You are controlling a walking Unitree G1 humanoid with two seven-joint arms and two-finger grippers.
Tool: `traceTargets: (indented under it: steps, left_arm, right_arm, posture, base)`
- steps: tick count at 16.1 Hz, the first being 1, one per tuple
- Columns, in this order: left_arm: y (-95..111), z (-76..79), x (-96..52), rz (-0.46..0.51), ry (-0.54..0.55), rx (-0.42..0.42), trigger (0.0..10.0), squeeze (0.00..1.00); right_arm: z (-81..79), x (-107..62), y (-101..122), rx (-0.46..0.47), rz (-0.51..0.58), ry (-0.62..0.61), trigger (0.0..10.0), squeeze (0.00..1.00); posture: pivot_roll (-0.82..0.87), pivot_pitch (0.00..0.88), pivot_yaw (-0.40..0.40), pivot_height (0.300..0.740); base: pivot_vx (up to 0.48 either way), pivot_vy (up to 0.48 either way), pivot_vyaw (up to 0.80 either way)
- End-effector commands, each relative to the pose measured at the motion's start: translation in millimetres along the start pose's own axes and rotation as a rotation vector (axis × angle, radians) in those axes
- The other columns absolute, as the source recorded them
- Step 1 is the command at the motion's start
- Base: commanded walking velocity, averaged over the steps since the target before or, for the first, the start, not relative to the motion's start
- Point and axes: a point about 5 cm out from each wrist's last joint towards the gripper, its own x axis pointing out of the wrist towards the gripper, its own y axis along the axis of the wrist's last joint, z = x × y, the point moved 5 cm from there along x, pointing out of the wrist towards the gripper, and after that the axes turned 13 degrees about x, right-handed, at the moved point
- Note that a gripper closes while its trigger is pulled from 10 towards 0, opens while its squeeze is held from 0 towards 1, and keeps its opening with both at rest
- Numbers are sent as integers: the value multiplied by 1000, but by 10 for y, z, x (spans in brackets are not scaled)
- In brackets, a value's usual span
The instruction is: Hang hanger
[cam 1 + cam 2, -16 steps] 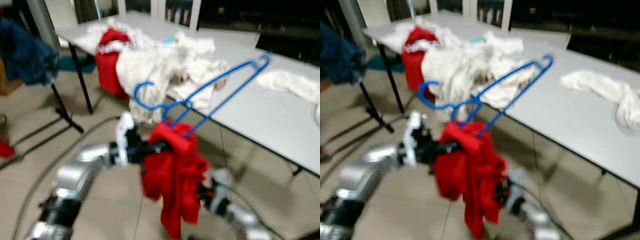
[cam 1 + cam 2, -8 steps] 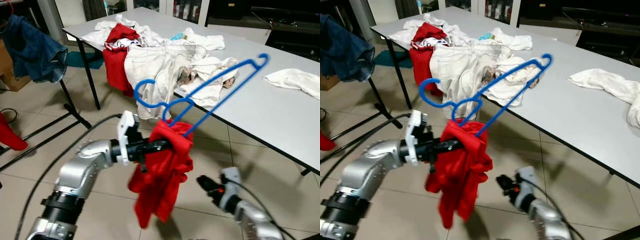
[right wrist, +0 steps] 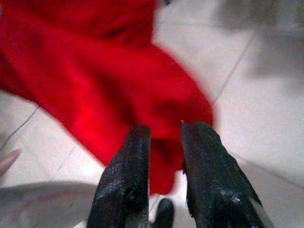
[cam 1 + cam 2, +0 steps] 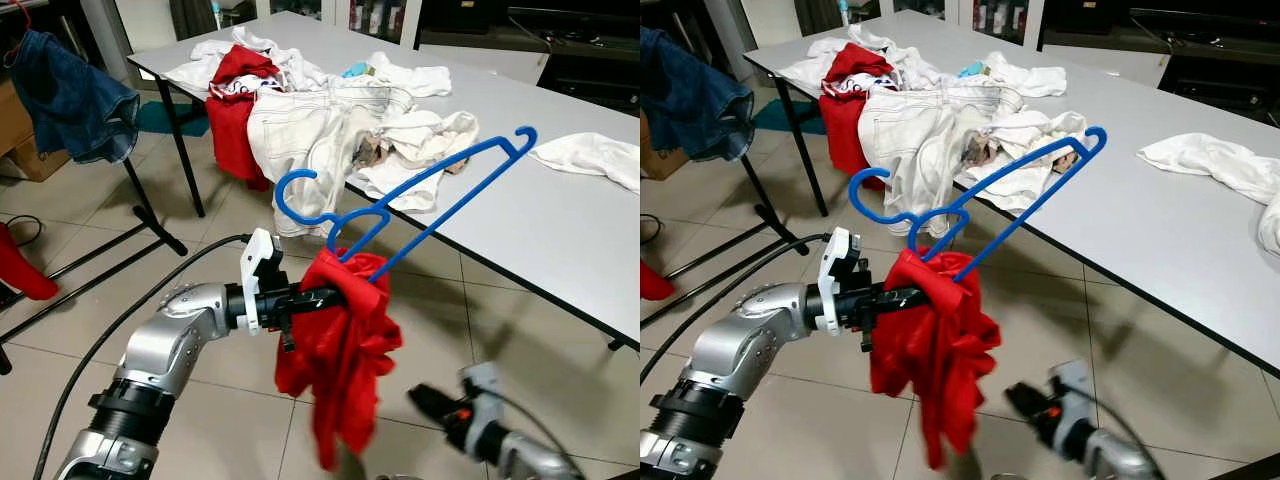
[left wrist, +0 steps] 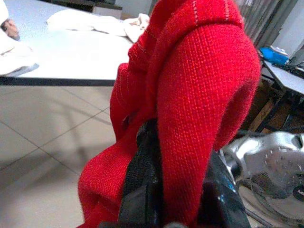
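A blue plastic hanger (image 4: 450, 212) sticks up at a slant out of a red knitted garment (image 4: 345, 350), its hook pointing left. My left gripper (image 4: 320, 296) is held out in front of me, shut on the bunched top of the garment, which hangs down over the tiled floor. In the left wrist view the red knit (image 5: 199, 95) drapes over the black fingers (image 5: 142, 180). My right gripper (image 4: 425, 400) is low at the right, below and beside the garment's hem, blurred. Its fingers (image 3: 128, 166) stand a narrow gap apart with nothing between them, the red cloth just beyond.
A long white table (image 4: 520, 230) runs across behind, with a heap of white and red clothes (image 4: 320, 120) and a white cloth (image 4: 595, 160). A rack with a denim garment (image 4: 70, 95) stands at the left, its legs (image 4: 150, 215) on the floor. A black cable (image 4: 100, 340) crosses the tiles.
The views have sharpened and shifted a little. The red garment has swung and now hangs straighter. My right gripper has drawn down and to the right, away from the cloth.
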Motion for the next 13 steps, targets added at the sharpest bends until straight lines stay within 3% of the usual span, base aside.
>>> traceTargets:
  steps: [1,2,4,8,9,10,11,13]
  left_arm:
    - [79,-31,42,8,-14,44,10000,0]
    - [79,-35,50,10,-14,46,10000,0]
    - [88,-46,58,14,-13,49,10000,0]
    - [102,-55,43,17,-8,57,10000,0]
    - [100,-58,28,15,-6,58,10000,0]
    - [94,-56,10,11,-3,59,10000,0]
    - [91,-55,4,9,-2,59,10000,0]
    - [88,-57,1,7,-2,58,10000,0]
  right_arm:
    - [-105,75,-74,-9,-47,32,10000,663]
    - [-205,141,-119,0,-79,74,10000,1000]
    - [-354,232,-165,-6,-130,139,10000,1000]
    - [-217,359,-119,-37,-149,16,10000,1000]
    - [-166,342,-95,-34,-145,-9,10000,702]
    - [-109,300,-99,-23,-147,-24,10000,149]
    - [-77,282,-123,-8,-155,-34,10000,0]
    - [-99,290,-194,16,-177,-16,10000,0]
  posture:
    - [-127,0,54,740]
    - [-126,0,54,740]
    - [-122,0,53,740]
    - [-103,0,52,740]
    - [-101,0,53,740]
    - [-97,0,54,740]
    - [-95,0,55,740]
    - [-97,0,58,740]
  base:
    - [0,0,0]
    - [0,0,0]
    - [0,0,0]
    - [0,0,0]
    - [0,0,0]
    - [0,0,0]
    - [0,0,0]
    - [0,0,0]
